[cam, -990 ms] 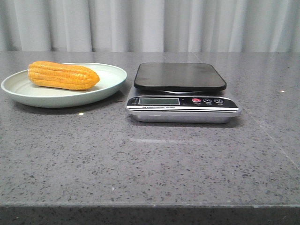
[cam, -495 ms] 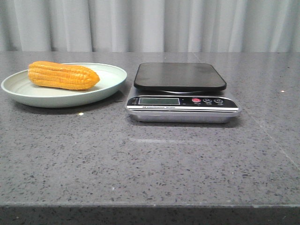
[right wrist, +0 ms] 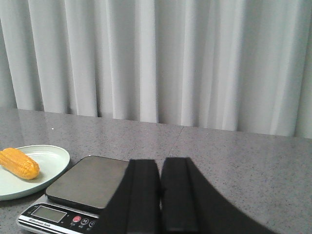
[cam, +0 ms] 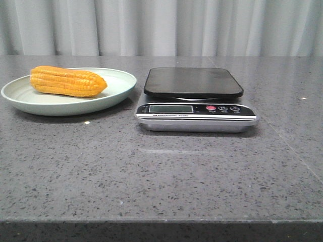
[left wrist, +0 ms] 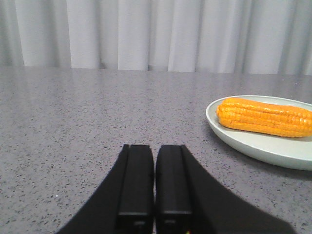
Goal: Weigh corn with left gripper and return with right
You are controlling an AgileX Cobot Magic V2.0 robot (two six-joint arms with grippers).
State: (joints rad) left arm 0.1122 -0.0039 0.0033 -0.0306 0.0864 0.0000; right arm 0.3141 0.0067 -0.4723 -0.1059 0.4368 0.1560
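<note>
The orange-yellow corn lies on its side on a pale green plate at the left of the table. A kitchen scale with a bare dark platform stands to the right of the plate. The corn also shows in the left wrist view and the right wrist view. My left gripper is shut and empty, low over the table, short of the plate and to one side of it. My right gripper is shut and empty, near the scale. Neither gripper shows in the front view.
A grey speckled stone table reaches to a front edge near the camera. A pale curtain hangs behind the table. The scale's display and buttons face the front.
</note>
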